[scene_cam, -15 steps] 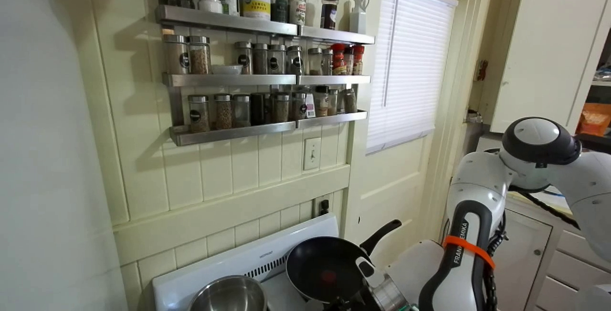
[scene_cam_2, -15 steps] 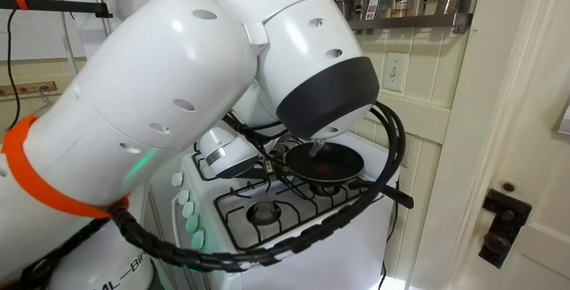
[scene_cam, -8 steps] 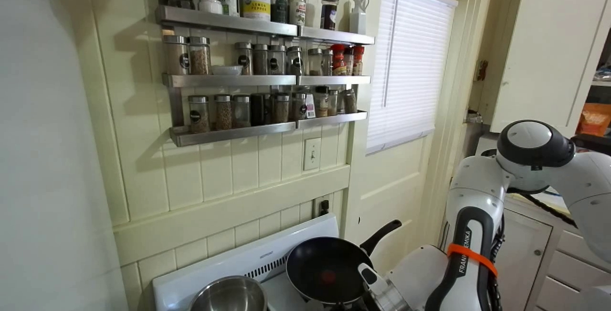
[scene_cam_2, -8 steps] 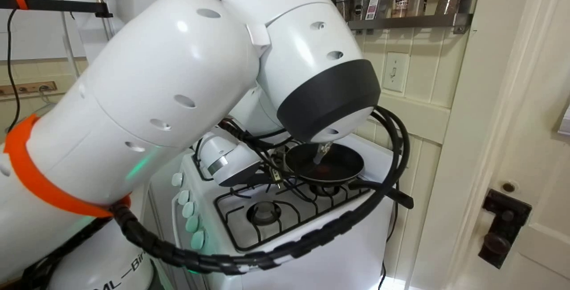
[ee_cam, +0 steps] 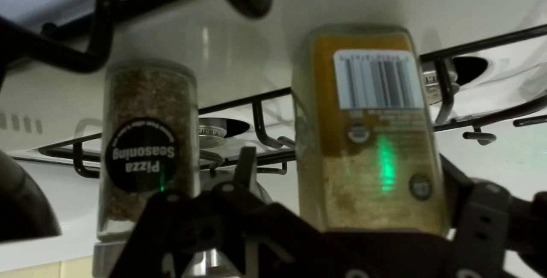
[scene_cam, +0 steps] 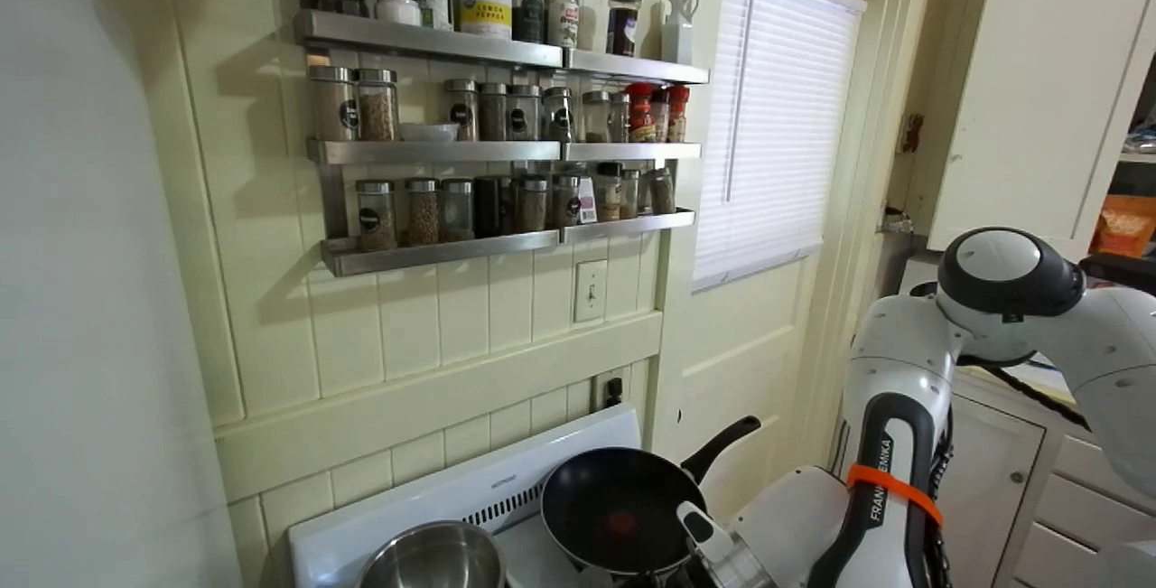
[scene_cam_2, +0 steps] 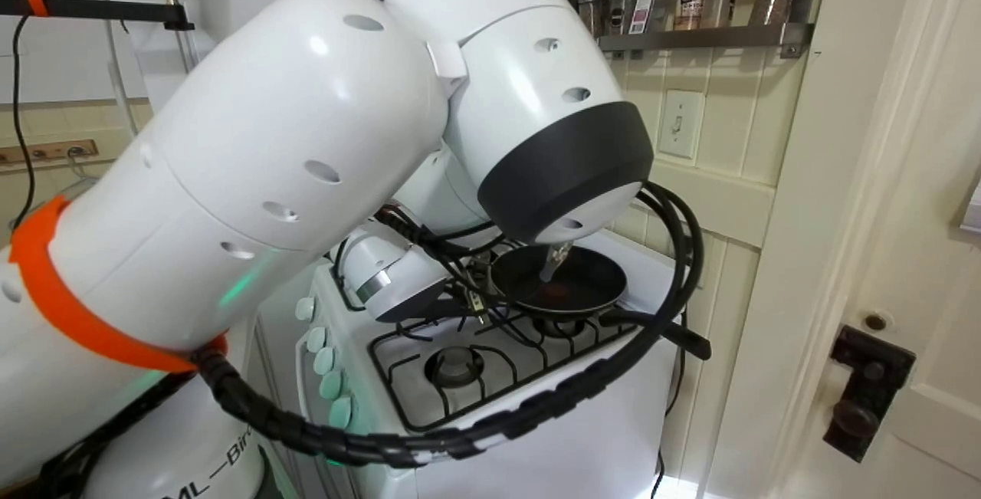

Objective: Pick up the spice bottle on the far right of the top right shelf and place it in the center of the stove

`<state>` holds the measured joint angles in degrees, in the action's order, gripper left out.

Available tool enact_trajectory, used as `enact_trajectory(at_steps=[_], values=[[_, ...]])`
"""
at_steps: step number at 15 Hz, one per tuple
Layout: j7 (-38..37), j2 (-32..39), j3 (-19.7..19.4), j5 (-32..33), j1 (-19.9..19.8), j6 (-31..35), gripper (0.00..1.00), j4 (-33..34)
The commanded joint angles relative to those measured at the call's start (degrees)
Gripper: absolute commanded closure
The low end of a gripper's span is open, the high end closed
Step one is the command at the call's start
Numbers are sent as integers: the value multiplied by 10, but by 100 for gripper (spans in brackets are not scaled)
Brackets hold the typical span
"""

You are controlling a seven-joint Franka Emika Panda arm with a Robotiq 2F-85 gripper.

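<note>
The wrist picture stands upside down. In it the spice bottle [ee_cam: 376,154], squarish glass with a barcode label and brown contents, stands upright on the white stove [ee_cam: 239,51] between burner grates. My gripper [ee_cam: 350,167] is open around its upper part. A clear gap shows between my right finger [ee_cam: 246,167] and the glass; my left finger stands close beside it, contact unclear. The gripper's body hides the cap. Both exterior views leave the bottle hidden and the jaws hard to make out. The top right shelf [scene_cam: 637,67] hangs on the wall, a white cruet at its right end.
A round Pizza Seasoning jar [ee_cam: 141,150] stands on the stove just outside my right finger. A black frying pan [scene_cam: 623,498] with its handle outward and a steel pot [scene_cam: 433,561] sit on the stove. A thick cable [scene_cam_2: 490,430] loops off the arm.
The arm shifted slightly between one second and half a second ago, the hand easing a little lower and sideways; it is nearly still since. The jaws have opened.
</note>
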<state>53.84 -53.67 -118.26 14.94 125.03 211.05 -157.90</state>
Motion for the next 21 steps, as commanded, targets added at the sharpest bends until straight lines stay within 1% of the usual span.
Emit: enact_trajectory(at_steps=[1, 5, 7, 11, 15, 16, 17, 18, 19, 20, 21], values=[[-2, 4, -8, 13, 12, -2, 0, 0], [-8, 18, 1, 3, 25, -3, 0, 0], [-30, 44, 20, -26, 41, 3, 0, 0], [-83, 141, 75, -94, 68, 24, 0, 2], [-136, 238, 116, -146, 66, 42, 0, 8], [-143, 266, 140, -163, 46, 52, 0, -13], [-157, 292, 148, -177, 48, 46, 0, -8], [-173, 317, 153, -197, 58, 36, 0, 8], [-198, 343, 174, -208, 50, 32, 0, 6], [-199, 367, 229, -263, 21, 36, 0, -13], [-217, 391, 257, -296, 18, 16, 0, 0]])
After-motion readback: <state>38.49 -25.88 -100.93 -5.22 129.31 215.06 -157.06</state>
